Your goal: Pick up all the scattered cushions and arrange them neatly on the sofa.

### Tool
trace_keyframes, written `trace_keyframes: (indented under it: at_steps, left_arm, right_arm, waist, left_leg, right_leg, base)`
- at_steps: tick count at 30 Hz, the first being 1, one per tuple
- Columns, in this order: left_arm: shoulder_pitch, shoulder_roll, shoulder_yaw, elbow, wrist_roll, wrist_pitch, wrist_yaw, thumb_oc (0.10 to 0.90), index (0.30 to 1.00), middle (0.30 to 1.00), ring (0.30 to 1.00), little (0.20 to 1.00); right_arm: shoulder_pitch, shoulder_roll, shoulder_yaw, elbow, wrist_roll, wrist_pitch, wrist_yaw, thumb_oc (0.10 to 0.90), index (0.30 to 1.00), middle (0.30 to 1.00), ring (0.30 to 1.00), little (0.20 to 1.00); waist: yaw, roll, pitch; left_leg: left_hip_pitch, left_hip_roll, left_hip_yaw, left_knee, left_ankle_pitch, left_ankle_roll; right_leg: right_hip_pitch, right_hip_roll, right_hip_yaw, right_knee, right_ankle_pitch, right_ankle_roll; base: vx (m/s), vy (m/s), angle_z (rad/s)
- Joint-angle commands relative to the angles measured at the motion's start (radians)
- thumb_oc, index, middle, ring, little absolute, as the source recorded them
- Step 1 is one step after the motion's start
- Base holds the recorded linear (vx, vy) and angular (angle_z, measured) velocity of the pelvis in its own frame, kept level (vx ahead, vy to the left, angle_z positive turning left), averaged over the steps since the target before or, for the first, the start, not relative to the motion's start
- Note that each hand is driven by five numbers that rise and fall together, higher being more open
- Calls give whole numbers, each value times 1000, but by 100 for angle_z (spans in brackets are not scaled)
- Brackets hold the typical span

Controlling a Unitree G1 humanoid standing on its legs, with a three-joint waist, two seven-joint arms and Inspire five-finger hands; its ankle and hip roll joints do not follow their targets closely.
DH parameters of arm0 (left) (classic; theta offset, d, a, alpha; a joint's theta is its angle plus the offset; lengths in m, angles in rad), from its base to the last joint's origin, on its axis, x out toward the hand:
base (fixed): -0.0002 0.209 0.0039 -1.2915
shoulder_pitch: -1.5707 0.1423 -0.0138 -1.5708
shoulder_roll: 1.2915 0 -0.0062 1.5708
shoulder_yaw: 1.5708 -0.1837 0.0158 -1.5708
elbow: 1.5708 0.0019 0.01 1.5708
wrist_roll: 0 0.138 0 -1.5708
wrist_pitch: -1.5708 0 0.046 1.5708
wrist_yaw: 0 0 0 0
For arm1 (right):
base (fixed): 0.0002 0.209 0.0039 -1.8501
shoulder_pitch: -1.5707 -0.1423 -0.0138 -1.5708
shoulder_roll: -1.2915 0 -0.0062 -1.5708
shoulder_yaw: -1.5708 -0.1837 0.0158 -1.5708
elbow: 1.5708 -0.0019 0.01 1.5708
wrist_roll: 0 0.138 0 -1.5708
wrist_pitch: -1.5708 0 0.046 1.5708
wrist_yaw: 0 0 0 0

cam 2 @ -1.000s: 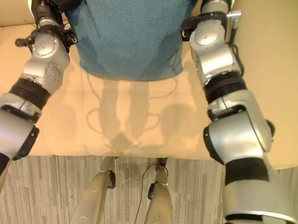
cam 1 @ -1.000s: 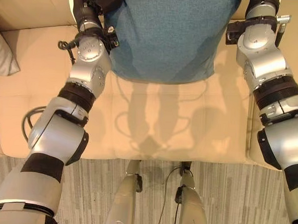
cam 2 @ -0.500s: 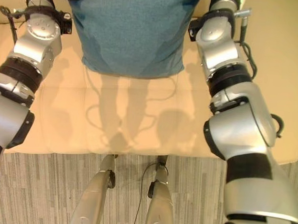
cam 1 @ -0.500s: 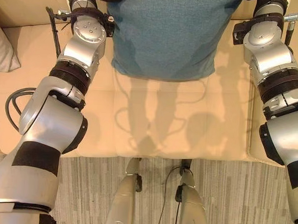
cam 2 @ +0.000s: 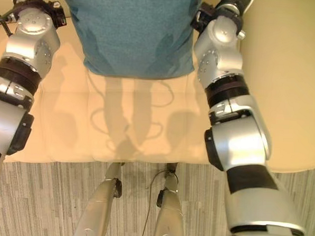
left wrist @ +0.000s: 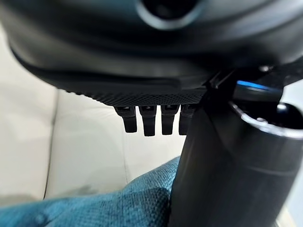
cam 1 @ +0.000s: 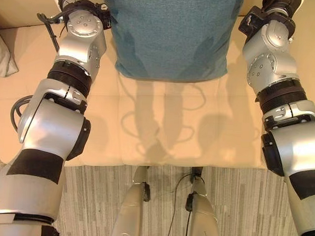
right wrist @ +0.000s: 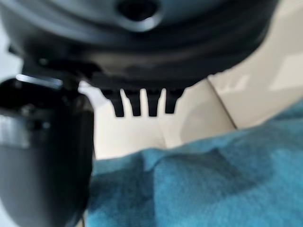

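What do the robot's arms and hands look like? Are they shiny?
Yes, a bit shiny. Both arms are made of rounded silver-grey shells joined by black ribbed rings, with black bands further down. A black cable runs along the left arm. The left hand and right hand are dark, with a dotted grippy palm, a row of short black fingers and a thick dark thumb.

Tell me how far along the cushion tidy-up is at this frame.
Done: a grey cushion already lies at the sofa's left end. Just let go: the teal cushion, at the back of the seat, with the left hand and right hand open and their fingers clear of it. Left: drawing the open hands away from it; other scattered cushions cannot be judged from here.
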Motion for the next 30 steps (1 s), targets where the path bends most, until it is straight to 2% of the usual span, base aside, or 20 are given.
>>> trace_keyframes:
  at_steps: [1,2,6,9,10,11,15,19,21,23,24,25,28,30]
  left_arm:
    - [-16,100,49,70,-123,-55,-35,800,900,900,900,900]
    - [-18,130,62,31,-216,-79,-62,800,900,900,900,900]
    - [-10,170,49,-7,-244,-88,-85,800,900,900,900,900]
    - [15,189,60,-62,-279,-105,-71,800,900,900,900,900]
    - [73,175,97,-182,-255,-152,-48,800,900,900,900,900]
    - [111,169,110,-197,-207,-150,-27,800,900,900,900,900]
    - [135,137,121,-159,-172,-131,-26,800,900,900,900,900]
    - [262,176,158,-220,-86,-125,-38,800,900,900,900,900]
    - [384,211,203,-274,-23,-126,-60,800,900,900,900,900]
    - [611,242,293,-401,33,-145,-82,800,900,900,900,900]
    - [636,237,303,-419,39,-141,-78,800,900,900,900,900]
    - [856,230,426,-468,152,-152,-43,800,900,900,900,900]
    - [1131,182,551,-504,210,-150,-78,800,900,900,900,900]
    - [1270,175,620,-510,224,-155,-139,800,900,900,900,900]
  right_arm:
    - [92,-79,9,-89,-8,-83,17,800,900,900,900,900]
    - [119,-93,2,-122,-14,-77,30,800,900,900,900,900]
    - [161,-110,-30,-185,-31,-86,23,800,900,900,900,900]
    - [219,-117,-100,-297,-51,-128,-12,800,900,900,900,900]
    - [282,-84,-203,-406,-99,-188,-72,800,900,900,900,900]
    - [313,-69,-230,-439,-141,-199,-94,800,900,900,900,900]
    - [371,-75,-266,-468,-205,-202,-120,800,900,900,900,900]
    - [566,-112,-336,-552,-276,-181,-101,800,900,900,900,900]
    - [689,-155,-384,-562,-307,-153,-69,800,900,900,900,900]
    - [866,-183,-437,-594,-388,-95,-33,800,900,900,900,900]
    - [882,-179,-437,-608,-393,-89,-35,800,900,900,900,900]
    - [1049,-171,-489,-636,-522,-52,-2,800,900,900,900,900]
    - [1263,-169,-561,-595,-596,-13,81,800,900,900,900,900]
    - [1351,-258,-558,-527,-755,21,149,800,900,900,900,900]
  waist:
    - [-4,8,-99]
    - [-1,14,-99]
    - [-1,20,-99]
    - [-1,25,-104]
    - [-4,26,-102]
    - [-9,21,-109]
    - [-23,12,-127]
    - [-36,3,-137]
    - [-37,-8,-142]
    - [-34,-19,-152]
    - [-36,-17,-160]
    - [-32,-35,-180]
    - [-36,-40,-219]
    - [-27,-46,-237]
  left_leg:
    - [9,28,3,119,-175,-88]
    - [14,28,5,125,-180,-88]
    - [18,29,7,140,-188,-88]
    - [25,27,8,148,-196,-86]
    - [29,28,5,154,-204,-84]
    - [37,28,2,154,-209,-83]
    - [59,27,1,149,-213,-80]
    - [84,33,-1,149,-215,-76]
    - [105,36,-1,152,-228,-77]
    - [137,43,2,148,-235,-77]
    - [137,43,3,144,-227,-76]
    - [191,47,9,137,-246,-76]
    - [270,56,14,113,-254,-74]
    - [314,65,13,103,-253,-75]
  right_leg:
    - [53,-51,22,51,-65,48]
    - [58,-52,22,55,-69,47]
    - [61,-53,25,62,-73,46]
    - [69,-54,27,65,-79,45]
    - [79,-53,24,65,-91,44]
    - [86,-53,24,66,-95,43]
    - [102,-54,23,74,-105,40]
    - [121,-55,20,92,-117,34]
    - [138,-54,15,98,-130,33]
    - [163,-51,11,99,-138,31]
    - [163,-51,12,95,-131,31]
    - [202,-47,9,98,-150,30]
    - [266,-43,-1,90,-163,27]
    - [309,-41,-8,84,-168,27]
  base:
    - [0,0,0]
    - [0,0,0]
    - [3,-2,-1]
    - [13,-11,2]
    - [34,-38,2]
    - [47,-44,0]
    - [43,-19,3]
    - [42,-36,1]
    - [68,-62,-1]
    - [44,-54,-3]
    - [150,-41,1]
    - [170,-46,0]
    - [188,-55,-14]
    - [123,-38,-5]
